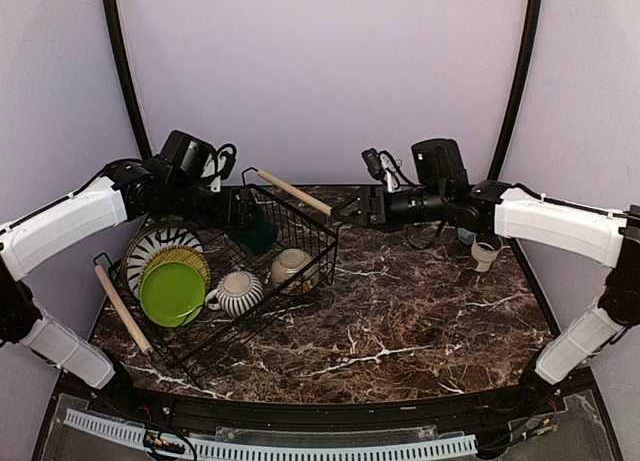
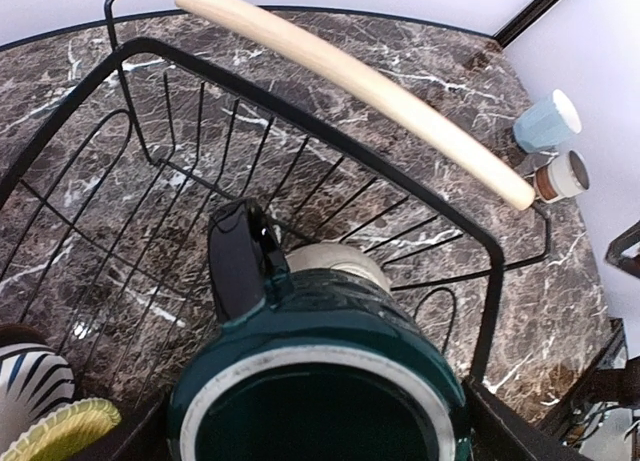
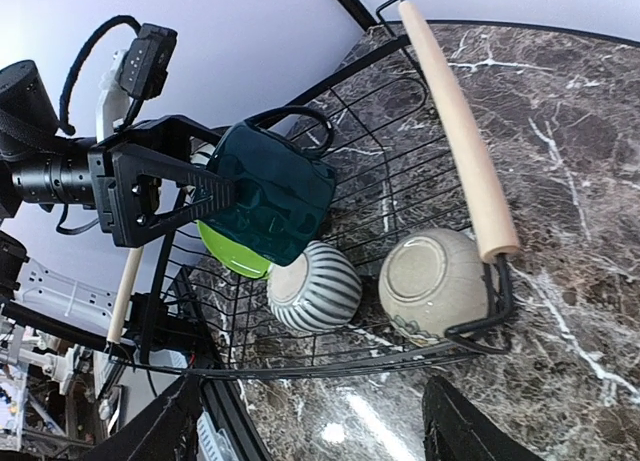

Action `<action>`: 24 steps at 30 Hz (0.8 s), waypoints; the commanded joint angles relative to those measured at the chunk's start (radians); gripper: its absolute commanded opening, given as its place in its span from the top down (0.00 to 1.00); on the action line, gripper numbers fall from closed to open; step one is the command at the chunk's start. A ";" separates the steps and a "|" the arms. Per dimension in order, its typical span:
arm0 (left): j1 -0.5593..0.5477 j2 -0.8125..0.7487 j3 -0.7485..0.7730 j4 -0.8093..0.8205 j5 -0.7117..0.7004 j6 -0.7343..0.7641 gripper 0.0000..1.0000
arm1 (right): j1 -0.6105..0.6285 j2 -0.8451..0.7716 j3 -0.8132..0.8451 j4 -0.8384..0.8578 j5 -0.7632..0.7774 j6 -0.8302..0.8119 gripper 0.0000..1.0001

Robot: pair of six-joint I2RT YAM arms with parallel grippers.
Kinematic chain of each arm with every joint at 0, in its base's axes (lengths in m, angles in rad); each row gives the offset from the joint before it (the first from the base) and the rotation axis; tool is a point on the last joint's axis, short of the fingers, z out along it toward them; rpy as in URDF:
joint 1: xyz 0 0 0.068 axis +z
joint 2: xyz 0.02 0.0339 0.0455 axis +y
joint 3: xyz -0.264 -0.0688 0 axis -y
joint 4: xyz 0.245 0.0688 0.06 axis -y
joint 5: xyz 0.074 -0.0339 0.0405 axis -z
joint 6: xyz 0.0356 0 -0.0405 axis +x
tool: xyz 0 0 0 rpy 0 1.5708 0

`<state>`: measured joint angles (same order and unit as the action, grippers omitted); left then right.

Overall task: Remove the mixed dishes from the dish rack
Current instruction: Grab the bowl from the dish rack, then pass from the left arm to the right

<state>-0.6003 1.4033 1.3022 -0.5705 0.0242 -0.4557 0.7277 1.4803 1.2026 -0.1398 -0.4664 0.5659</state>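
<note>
The left pincer (image 3: 220, 189) is clamped around the body of the dark teal mug (image 3: 272, 196) and holds it tilted above the dish rack (image 1: 310, 236), clear of the wires. The rack stands on the left side of the table (image 1: 420, 321). Inside it, the black-and-white radial-striped plate (image 1: 150, 243), olive-yellow plate (image 1: 190, 258) and lime green plate (image 1: 172, 293) stand on edge at the left end. The striped mug (image 1: 240, 293) and cream bowl (image 1: 292, 269) lie side by side toward the near right corner. The right pincer (image 1: 342, 211) hangs over the far middle of the table, fingers spread, grasping nothing. The light blue cup (image 2: 547, 119) and small white cup (image 1: 486, 251) stand close together near the far right corner.
</note>
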 commanded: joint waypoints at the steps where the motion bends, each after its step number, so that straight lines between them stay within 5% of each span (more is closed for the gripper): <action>1: 0.029 -0.070 -0.044 0.178 0.128 -0.102 0.99 | 0.045 0.059 0.057 0.148 -0.062 0.073 0.27; 10: 0.083 -0.129 -0.206 0.623 0.406 -0.340 0.99 | 0.071 0.172 0.068 0.388 -0.160 0.205 0.27; 24: 0.083 -0.130 -0.381 1.139 0.566 -0.661 0.99 | 0.108 0.294 0.135 0.623 -0.218 0.320 0.31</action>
<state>-0.5198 1.3056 0.9546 0.2871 0.5072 -0.9890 0.8272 1.7664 1.2953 0.3481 -0.6590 0.8547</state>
